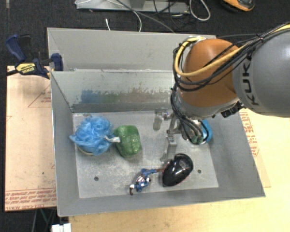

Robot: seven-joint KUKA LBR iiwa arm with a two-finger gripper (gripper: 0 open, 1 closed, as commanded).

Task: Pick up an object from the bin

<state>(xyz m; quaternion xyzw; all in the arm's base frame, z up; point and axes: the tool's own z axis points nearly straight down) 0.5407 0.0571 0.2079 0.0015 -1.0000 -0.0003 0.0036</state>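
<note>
Blue obj (206,130) partly hidden behind orange wrist cover (208,69).

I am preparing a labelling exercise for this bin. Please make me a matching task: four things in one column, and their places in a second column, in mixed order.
Things
1. blue mesh pouf
2. green lumpy thing
3. black oval thing
4. small blue and silver thing

Places
A. lowest in the view, left of the black one
B. leftmost on the floor of the bin
C. furthest right of the four
D. just right of the pouf

Pairs: 1-B, 2-D, 3-C, 4-A
</note>
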